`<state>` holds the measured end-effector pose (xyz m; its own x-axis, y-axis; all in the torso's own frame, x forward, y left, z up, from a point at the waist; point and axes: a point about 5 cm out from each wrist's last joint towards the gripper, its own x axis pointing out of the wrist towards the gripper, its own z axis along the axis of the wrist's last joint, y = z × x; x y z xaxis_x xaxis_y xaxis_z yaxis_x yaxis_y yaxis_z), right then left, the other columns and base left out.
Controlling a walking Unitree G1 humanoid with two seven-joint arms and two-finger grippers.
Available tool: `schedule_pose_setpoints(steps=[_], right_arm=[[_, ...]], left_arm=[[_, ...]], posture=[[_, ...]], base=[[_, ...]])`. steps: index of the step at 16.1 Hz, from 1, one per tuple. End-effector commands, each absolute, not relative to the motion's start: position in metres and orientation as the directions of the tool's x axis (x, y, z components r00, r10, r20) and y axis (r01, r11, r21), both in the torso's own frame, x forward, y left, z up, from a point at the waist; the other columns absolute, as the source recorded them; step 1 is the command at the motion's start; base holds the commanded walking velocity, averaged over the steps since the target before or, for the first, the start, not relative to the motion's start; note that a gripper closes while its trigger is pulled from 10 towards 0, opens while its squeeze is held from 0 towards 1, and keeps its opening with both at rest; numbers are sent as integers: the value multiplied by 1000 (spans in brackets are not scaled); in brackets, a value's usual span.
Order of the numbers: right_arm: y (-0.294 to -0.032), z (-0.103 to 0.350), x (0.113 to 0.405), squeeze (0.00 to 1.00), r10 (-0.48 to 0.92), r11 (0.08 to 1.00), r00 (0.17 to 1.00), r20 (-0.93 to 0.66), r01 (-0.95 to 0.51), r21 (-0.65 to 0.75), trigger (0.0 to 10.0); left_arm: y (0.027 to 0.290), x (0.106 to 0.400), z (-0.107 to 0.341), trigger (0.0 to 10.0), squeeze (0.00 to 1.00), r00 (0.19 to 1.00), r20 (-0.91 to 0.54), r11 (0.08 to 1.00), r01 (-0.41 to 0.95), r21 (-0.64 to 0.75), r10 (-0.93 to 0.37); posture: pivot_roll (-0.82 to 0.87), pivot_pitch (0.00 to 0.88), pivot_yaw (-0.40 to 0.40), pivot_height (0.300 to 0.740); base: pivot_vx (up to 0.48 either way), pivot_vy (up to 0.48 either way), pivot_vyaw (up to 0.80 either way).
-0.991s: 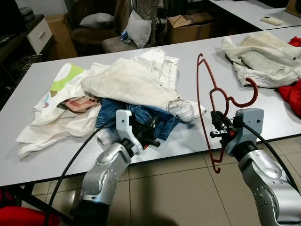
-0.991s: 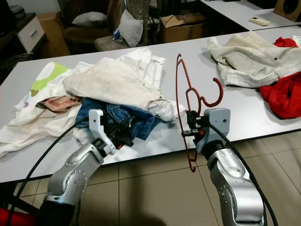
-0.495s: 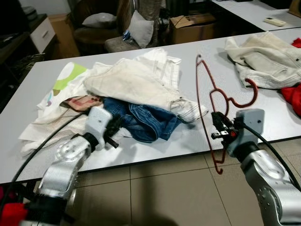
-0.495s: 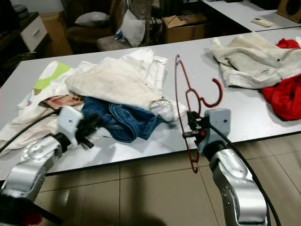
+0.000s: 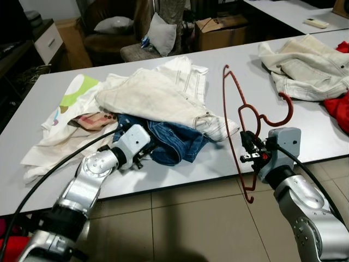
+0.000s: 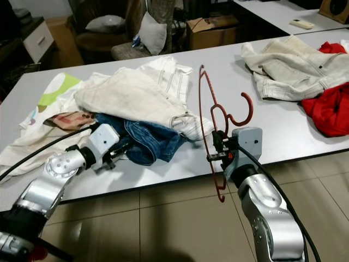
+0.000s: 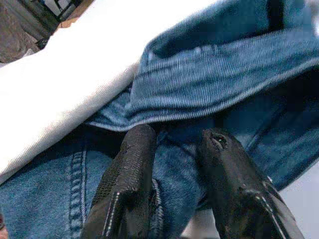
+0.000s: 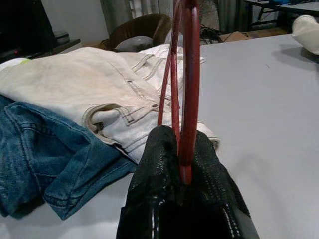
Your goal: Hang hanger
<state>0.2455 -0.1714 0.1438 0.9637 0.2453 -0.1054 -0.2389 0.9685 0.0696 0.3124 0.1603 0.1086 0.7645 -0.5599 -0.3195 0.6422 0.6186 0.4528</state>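
Observation:
My right gripper [image 5: 246,150] is shut on a red wire hanger [image 8: 190,74], gripping it near its neck. It holds the hanger [image 5: 223,101] upright over the table's front edge, hook pointing right. Blue jeans [image 5: 174,143] lie in the clothes pile under cream trousers [image 5: 152,95]. My left gripper [image 5: 140,159] is at the near left edge of the jeans. In the left wrist view its fingers [image 7: 132,164] are open, with a fold of denim [image 7: 209,74] between them.
The grey table [image 5: 305,147] also carries a printed white shirt [image 5: 65,120] at the left, a cream jacket [image 5: 305,71] and a red garment [image 5: 341,112] at the right. Beyond the table are an armchair [image 5: 109,38] and a cardboard box [image 5: 221,30]. Tiled floor lies below the arms.
My left gripper pulled left away from the jeans, then came back and is now open at their near edge. The right gripper has kept hold of the hanger and drifted slightly left.

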Motion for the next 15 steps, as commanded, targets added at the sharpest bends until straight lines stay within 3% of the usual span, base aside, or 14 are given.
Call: schedule_pose_setpoints(steps=[1, 2, 3, 4, 5, 15], right_arm=[[-170, 146, 243, 0, 250, 967, 964, -90, -245, 67, 10000], [-171, 146, 243, 0, 247, 968, 965, -91, -242, 65, 10000], [-171, 146, 244, 0, 249, 968, 964, -91, -244, 62, 10000], [-171, 146, 244, 0, 250, 968, 964, -91, -245, 61, 10000], [-170, 146, 245, 0, 251, 967, 964, -90, -246, 61, 10000], [-171, 147, 246, 0, 261, 965, 961, -87, -258, 44, 10000]], left_arm=[[165, 315, 112, 10000, 0, 771, -326, 602, 633, 487, -546], [166, 316, 112, 10000, 0, 767, -331, 594, 638, 491, -550], [166, 315, 109, 6157, 0, 751, -346, 578, 656, 486, -562], [166, 315, 108, 3451, 0, 746, -354, 569, 662, 487, -564], [165, 314, 106, 0, 0, 737, -360, 554, 671, 492, -572], [169, 329, 110, 0, 0, 819, -292, 592, 563, 577, -494]], posture=[[-163, 0, 144, 740], [-162, 0, 142, 740], [-162, 0, 139, 740], [-162, 0, 138, 740], [-162, 0, 136, 740], [-168, 0, 128, 740]], base=[[0, 0, 0], [0, 0, 0], [0, 0, 0], [0, 0, 0], [0, 0, 0], [0, 0, 0]])
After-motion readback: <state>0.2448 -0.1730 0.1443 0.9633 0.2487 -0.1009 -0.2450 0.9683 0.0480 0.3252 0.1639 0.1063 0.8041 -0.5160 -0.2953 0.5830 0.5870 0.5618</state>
